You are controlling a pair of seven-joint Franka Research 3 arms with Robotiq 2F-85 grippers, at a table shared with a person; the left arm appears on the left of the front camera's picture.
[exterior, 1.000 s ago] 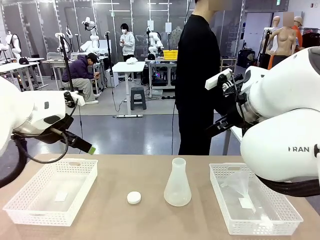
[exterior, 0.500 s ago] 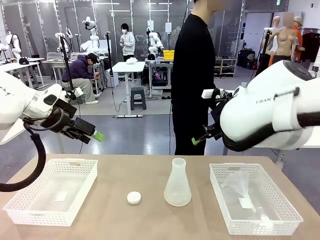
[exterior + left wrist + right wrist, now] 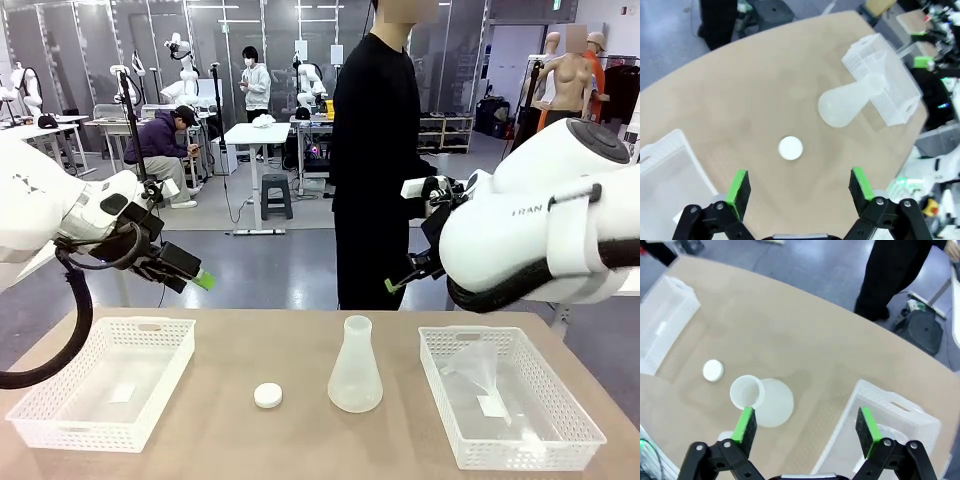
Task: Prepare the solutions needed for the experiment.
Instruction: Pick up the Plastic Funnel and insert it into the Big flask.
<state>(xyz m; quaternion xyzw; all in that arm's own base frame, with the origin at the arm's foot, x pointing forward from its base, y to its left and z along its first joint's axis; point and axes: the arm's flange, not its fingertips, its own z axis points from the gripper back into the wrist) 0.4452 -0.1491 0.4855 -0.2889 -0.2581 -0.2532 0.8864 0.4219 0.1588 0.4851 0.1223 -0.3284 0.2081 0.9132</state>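
A translucent white conical flask (image 3: 355, 372) stands upright at the table's middle and looks empty; it lies farther out in the left wrist view (image 3: 847, 102) and below the right wrist view's centre (image 3: 762, 401). A small white round cap (image 3: 267, 395) lies to its left (image 3: 790, 148) (image 3: 713, 370). The solutions are out of view. My left gripper (image 3: 198, 277) hangs open high above the table's left side (image 3: 800, 182). The right gripper (image 3: 398, 282) is open too, high above the flask's right (image 3: 807, 422). Neither holds anything.
A white mesh basket (image 3: 140, 323) with a small white slip sits at the left, and another basket (image 3: 480, 333) with clear plastic labware (image 3: 478, 368) at the right. A person in black (image 3: 375, 160) stands at the far edge.
The right arm has swung back from the camera and its gripper now shows above the table. The left gripper has moved a little right and down. The person has stepped slightly left.
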